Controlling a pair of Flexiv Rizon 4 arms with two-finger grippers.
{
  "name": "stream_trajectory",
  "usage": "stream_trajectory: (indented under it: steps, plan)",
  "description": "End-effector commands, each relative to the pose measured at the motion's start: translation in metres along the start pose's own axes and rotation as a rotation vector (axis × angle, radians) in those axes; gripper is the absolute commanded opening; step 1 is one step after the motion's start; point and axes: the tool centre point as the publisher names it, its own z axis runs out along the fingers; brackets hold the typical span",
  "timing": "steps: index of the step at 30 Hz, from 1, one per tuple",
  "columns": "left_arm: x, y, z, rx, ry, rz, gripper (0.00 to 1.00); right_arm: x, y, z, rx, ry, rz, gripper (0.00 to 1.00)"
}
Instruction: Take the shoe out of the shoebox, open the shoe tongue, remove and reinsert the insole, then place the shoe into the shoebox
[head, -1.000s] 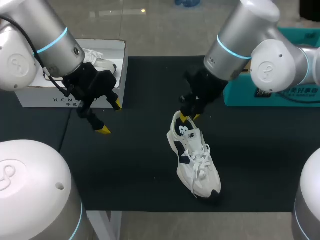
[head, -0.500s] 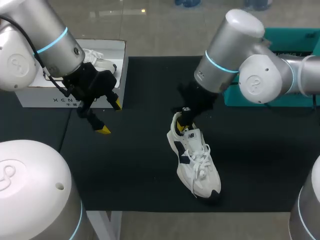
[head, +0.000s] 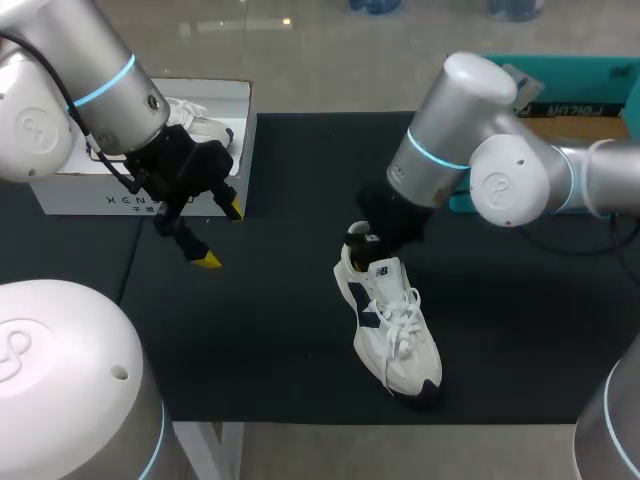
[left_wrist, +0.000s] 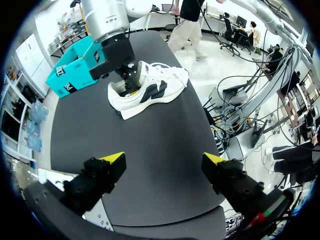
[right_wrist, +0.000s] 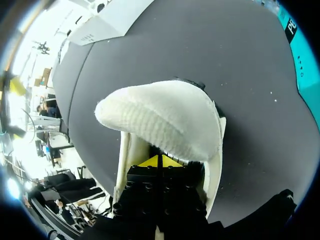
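Observation:
A white shoe (head: 392, 325) with navy patches lies on the black mat (head: 280, 330), its heel toward the far side; it also shows in the left wrist view, shoe (left_wrist: 152, 87). My right gripper (head: 362, 240) is down in the shoe's heel opening, shut. In the right wrist view its yellow tips (right_wrist: 159, 161) press together inside the shoe, with a white padded part of the shoe (right_wrist: 162, 125) just ahead. What lies between the tips is hidden. My left gripper (head: 218, 236) hangs open over the mat beside the white shoebox (head: 140, 195), with nothing between its fingers (left_wrist: 112, 160).
A second white shoe (head: 200, 122) lies inside the shoebox at the back left. A teal box (head: 590, 75) stands at the back right, behind my right arm, and shows as teal box (left_wrist: 72, 70) in the left wrist view. The mat's front edge runs just below the shoe's toe.
My right arm lowered its gripper into the shoe's heel opening, and its fingers closed. The shoe and my left arm stayed where they were.

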Motion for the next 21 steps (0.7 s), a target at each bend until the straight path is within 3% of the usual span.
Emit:
stream_trajectory:
  steps: [1, 13, 21]
  plan:
    - [0.0, 0.0, 0.0, -0.002, 0.001, 0.0, 1.0, 0.0, -0.002, -0.008, -0.005, -0.016, 0.002, 0.0]
    - [0.0, 0.0, 0.0, -0.002, 0.001, 0.0, 1.0, -0.001, -0.014, -0.063, -0.006, -0.097, 0.026, 0.0]
    - [0.0, 0.0, 0.0, -0.002, 0.001, 0.0, 1.0, 0.001, -0.018, -0.065, 0.092, -0.153, 0.044, 0.0]
